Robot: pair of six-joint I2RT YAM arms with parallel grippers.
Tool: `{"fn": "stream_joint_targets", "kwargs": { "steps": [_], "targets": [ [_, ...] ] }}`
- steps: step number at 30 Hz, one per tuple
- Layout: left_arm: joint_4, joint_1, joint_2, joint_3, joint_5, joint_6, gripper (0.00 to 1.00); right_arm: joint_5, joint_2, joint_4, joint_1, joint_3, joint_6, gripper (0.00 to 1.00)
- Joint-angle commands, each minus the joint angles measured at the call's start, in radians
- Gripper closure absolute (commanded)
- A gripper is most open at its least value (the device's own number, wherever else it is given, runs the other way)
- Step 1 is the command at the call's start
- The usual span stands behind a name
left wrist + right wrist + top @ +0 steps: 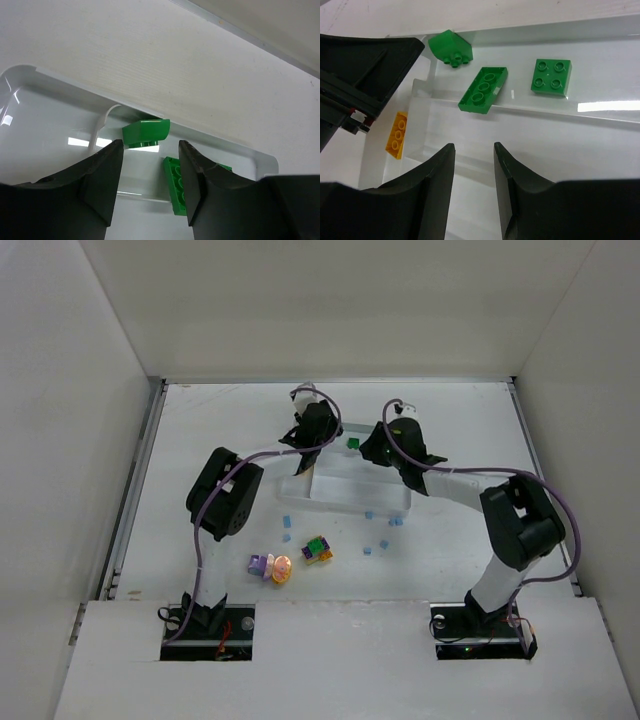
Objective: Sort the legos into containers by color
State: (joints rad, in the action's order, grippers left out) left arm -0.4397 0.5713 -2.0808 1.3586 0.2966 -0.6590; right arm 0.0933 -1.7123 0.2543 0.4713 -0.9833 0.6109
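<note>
Green legos [482, 90] lie in the tray [600, 135] compartment just ahead of the left pincer [151, 162] and right pincer [473, 160], both parted and empty; release seems done. Next: close the right pincer, then open it again.

The tray [600, 150] is white, three legos [483, 90] green, one lego [396, 135] orange (right end effector [474, 150] black).
</note>
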Motion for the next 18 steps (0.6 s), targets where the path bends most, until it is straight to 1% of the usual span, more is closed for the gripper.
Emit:
{"fn": "stream_joint_targets", "kwargs": {
  "steps": [1,3,6,11,18],
  "targets": [
    [-0.024,-0.011,0.089,-0.021,0.001,0.006,0.60,-0.024,-0.021,0.025,0.019,-0.049,-0.025,0.59],
    [-0.054,-0.012,0.161,-0.085,-0.010,0.013,0.69,-0.029,-0.044,0.001,0.028,-0.070,-0.028,0.64],
    [-0.109,-0.011,0.263,-0.197,-0.019,0.019,0.75,-0.030,-0.079,-0.041,0.042,-0.112,-0.036,0.67],
    [-0.166,0.017,0.451,-0.424,-0.028,0.016,0.76,-0.026,-0.144,-0.108,0.051,-0.193,-0.046,0.70],
    [-0.143,0.106,0.689,-0.703,-0.014,0.067,0.75,-0.027,-0.216,-0.167,0.051,-0.264,-0.046,0.71]
  ]
}}
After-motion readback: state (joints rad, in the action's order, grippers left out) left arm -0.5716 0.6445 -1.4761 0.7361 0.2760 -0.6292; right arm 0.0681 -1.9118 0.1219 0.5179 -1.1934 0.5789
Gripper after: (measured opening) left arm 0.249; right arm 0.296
